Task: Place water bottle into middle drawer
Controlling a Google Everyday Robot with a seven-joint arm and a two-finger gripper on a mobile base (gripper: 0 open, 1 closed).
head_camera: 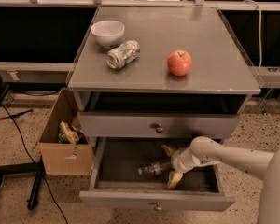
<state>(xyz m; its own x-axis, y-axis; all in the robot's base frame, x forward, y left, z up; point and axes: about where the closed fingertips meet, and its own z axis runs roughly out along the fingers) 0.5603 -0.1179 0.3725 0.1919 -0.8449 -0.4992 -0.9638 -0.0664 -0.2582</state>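
Observation:
The water bottle (153, 168) lies on its side on the dark floor of the pulled-out middle drawer (130, 160), cap pointing left. My gripper (170, 165) is inside the drawer at the bottle's right end. It is open, with one finger (167, 150) behind the bottle and the other (173, 180) in front of it. The pale arm (224, 155) reaches in from the right over the drawer's right wall.
On the table top (214, 78) are a white bowl (107, 32), a silver-and-green can (123, 54) on its side and a red apple (179, 62). A taller-fronted drawer (130, 125) above is shut. A cardboard box (60, 143) stands at the left, with cables on the floor.

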